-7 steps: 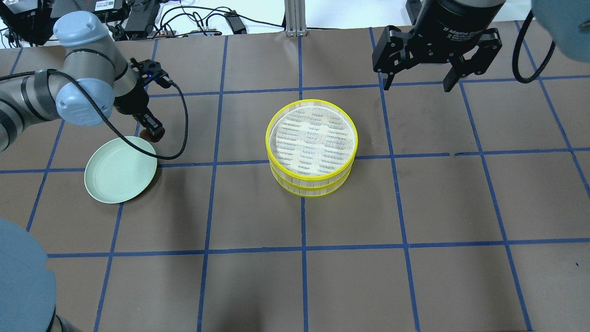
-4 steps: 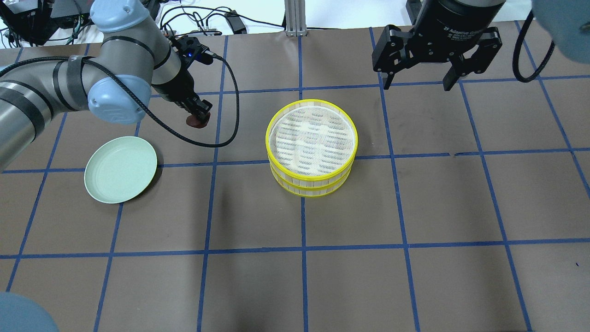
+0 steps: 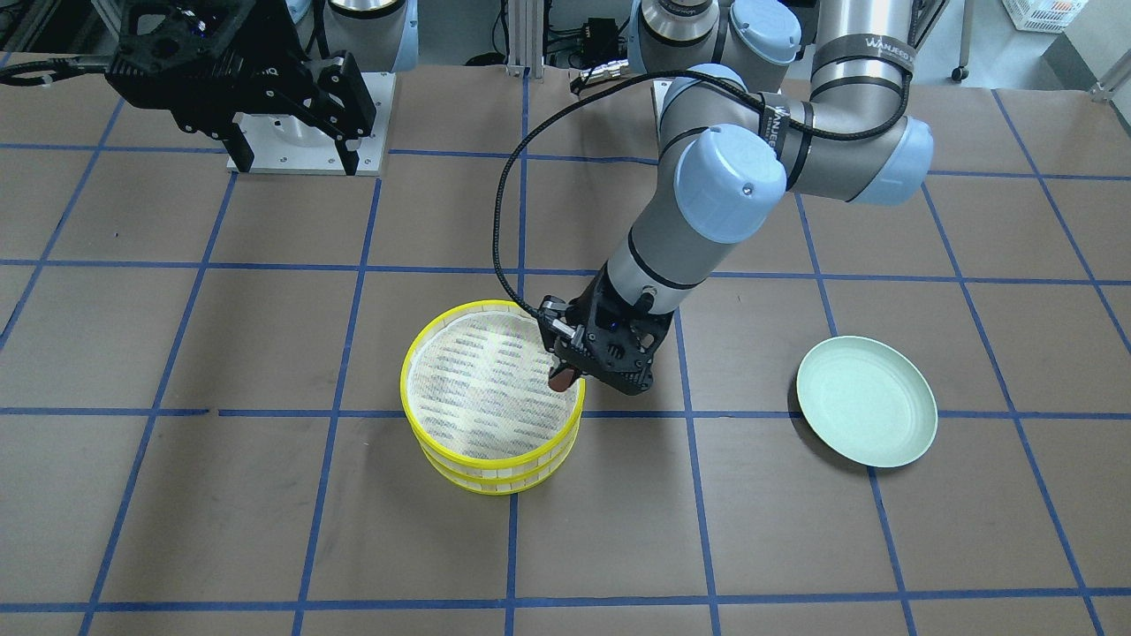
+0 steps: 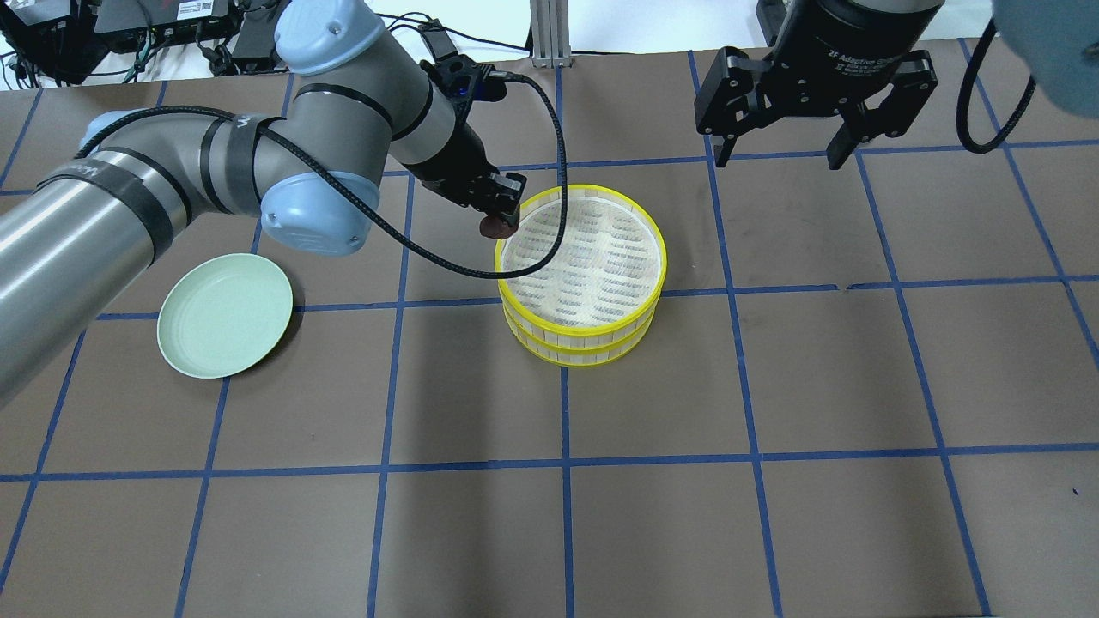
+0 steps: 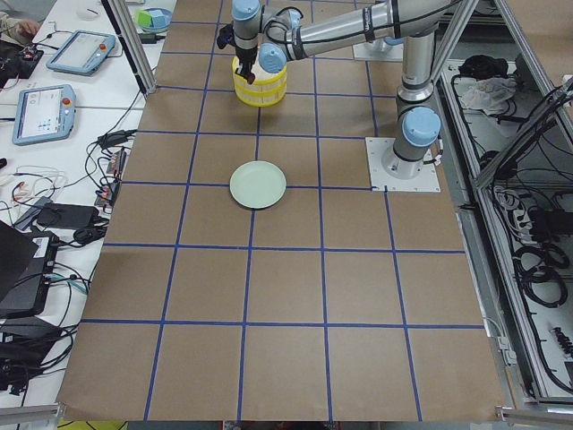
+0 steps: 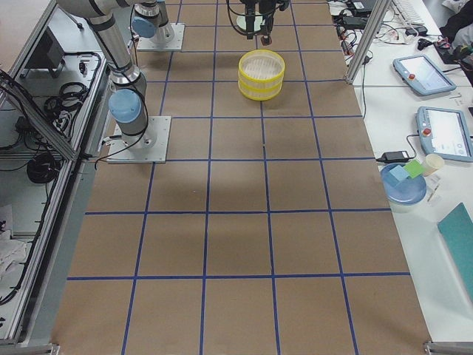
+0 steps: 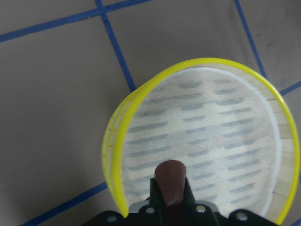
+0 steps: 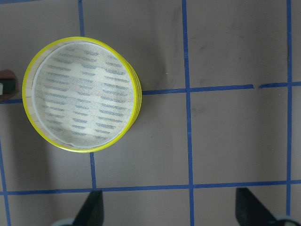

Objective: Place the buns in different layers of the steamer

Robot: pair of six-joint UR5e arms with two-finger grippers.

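Brown gridded tabletop point(image 4: 773, 386) lies below as my left gripper point(image 4: 499, 218), pinching the dark bun point(image 4: 494, 227), has swung from beside the green plate point(image 4: 225, 315) to the steamer point(image 4: 584, 340) rim, so the drop inside is near; my right gripper point(image 4: 777, 159) hangs spread

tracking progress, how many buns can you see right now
1: the brown bun, gripped in the left tool at the steamer rim. Another may be hidden lower in the steamer.
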